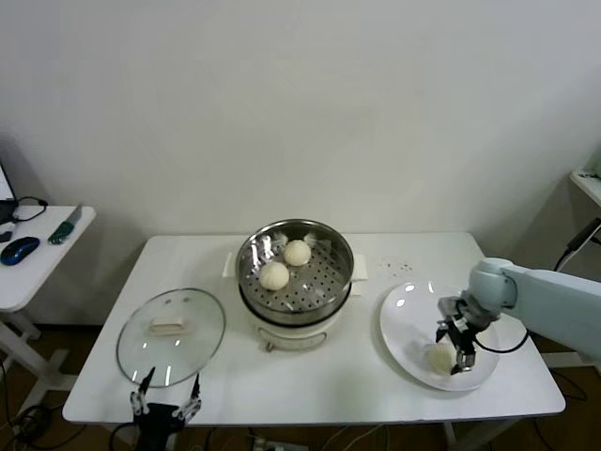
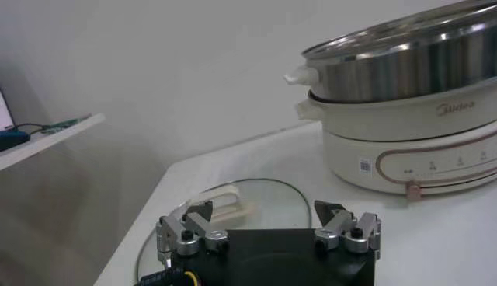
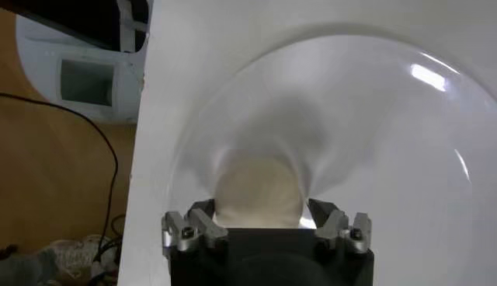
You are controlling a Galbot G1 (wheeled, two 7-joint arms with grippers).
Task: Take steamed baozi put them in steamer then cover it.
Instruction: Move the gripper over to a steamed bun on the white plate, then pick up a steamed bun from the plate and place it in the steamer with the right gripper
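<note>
The steamer (image 1: 324,282) sits mid-table on its cream pot base (image 1: 291,331) and holds two baozi (image 1: 297,252) (image 1: 274,275). A third baozi (image 1: 439,358) lies on the white plate (image 1: 404,310) at the right. My right gripper (image 1: 453,352) is down on the plate, open, with a finger on each side of that baozi (image 3: 256,190); the fingers stand just off its sides. The glass cover (image 1: 171,336) lies flat on the table at the left. My left gripper (image 1: 167,399) is open and empty at the table's front edge, just short of the cover (image 2: 272,194).
A small side table (image 1: 28,249) with a mouse and cables stands at the far left. A shelf edge (image 1: 590,178) shows at the far right. The plate (image 3: 349,116) lies close to the table's front right edge. The steamer wall (image 2: 404,66) rises beside the cover.
</note>
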